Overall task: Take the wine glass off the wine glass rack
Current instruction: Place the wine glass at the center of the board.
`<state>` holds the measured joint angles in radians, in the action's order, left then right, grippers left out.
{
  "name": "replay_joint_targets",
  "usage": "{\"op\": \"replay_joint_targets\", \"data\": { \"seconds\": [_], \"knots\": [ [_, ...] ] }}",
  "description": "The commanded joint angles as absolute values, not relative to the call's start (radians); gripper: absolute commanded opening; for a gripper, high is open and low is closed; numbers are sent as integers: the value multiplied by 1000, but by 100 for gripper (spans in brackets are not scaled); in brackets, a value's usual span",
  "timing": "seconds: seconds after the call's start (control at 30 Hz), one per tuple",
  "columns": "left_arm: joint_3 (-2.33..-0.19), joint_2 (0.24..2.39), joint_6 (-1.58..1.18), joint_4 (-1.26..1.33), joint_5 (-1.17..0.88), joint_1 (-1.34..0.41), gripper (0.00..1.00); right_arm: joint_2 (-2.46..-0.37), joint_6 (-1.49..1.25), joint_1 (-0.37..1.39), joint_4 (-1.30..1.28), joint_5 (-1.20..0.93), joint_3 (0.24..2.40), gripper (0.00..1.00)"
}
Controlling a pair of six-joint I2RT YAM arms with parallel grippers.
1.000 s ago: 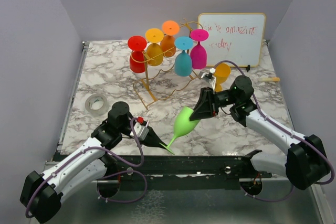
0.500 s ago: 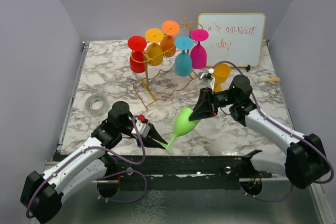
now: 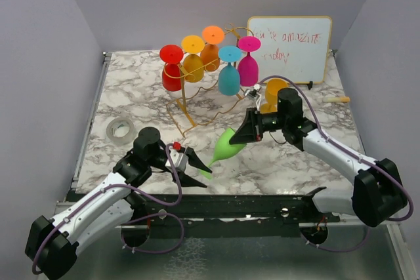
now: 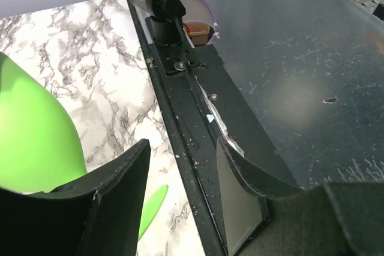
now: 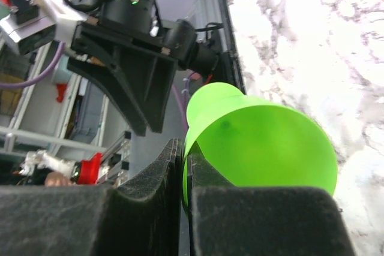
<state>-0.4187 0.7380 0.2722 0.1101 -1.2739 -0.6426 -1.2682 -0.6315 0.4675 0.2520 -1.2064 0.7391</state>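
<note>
1. The green wine glass [image 3: 225, 147] is off the wine glass rack [image 3: 190, 106]. It hangs over the marble table [image 3: 131, 96] between the two arms, nearer the front edge than the rack. Five other coloured glasses hang on the rack's rails, well apart from it.

2. The right gripper [image 3: 237, 140] holds the glass. In the right wrist view its fingers [image 5: 150, 178] are pressed together on the thin wall of the bowl at the rim, one inside and one outside.

3. The left gripper [image 3: 200, 172] stands spread and holds nothing. The left wrist view shows the glass's flat foot between and below its fingers [image 4: 114, 184]. Whether anything touches there cannot be told.

4. Handling, as a judgement: the glass looks like opaque moulded plastic, so it is probably light, stiff and unlikely to break, but smooth and apt to slip. A rim pinch sits far from the foot, so the glass could swing in the grip. The stem just under the bowl, or the rim with a firm squeeze, looks the surest hold.

5. Orientation: the long axis is tilted, running from upper right to lower left in the top view. The mouth points up toward the right gripper; the stem and foot point down toward the left gripper and the near edge.
</note>
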Motion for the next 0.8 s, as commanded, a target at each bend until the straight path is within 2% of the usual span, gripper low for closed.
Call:
{"op": "replay_joint_targets", "data": {
  "seconds": [0.0,0.23,0.3,0.33,0.37,0.57,0.77],
  "knots": [
    [-451,723,287,100,-1211,-638,51,-1274,-473,469,-8,-1048,832,0],
    [-419,646,208,185,-949,-624,62,-1237,-312,469,-332,-665,948,0],
    [-396,619,173,240,-903,-611,72,-1250,-295,469,-438,-540,993,0],
    [-391,605,158,245,-871,-605,87,-1256,-296,470,-488,-476,1017,0],
    [-387,592,137,245,-829,-602,97,-1254,-303,469,-521,-423,1037,1],
    [-393,548,141,206,-723,-594,99,-1119,-365,469,-566,-172,1039,0],
    [-382,508,95,241,-612,-589,99,-1051,-443,469,-658,237,1012,0]
  ]
}}
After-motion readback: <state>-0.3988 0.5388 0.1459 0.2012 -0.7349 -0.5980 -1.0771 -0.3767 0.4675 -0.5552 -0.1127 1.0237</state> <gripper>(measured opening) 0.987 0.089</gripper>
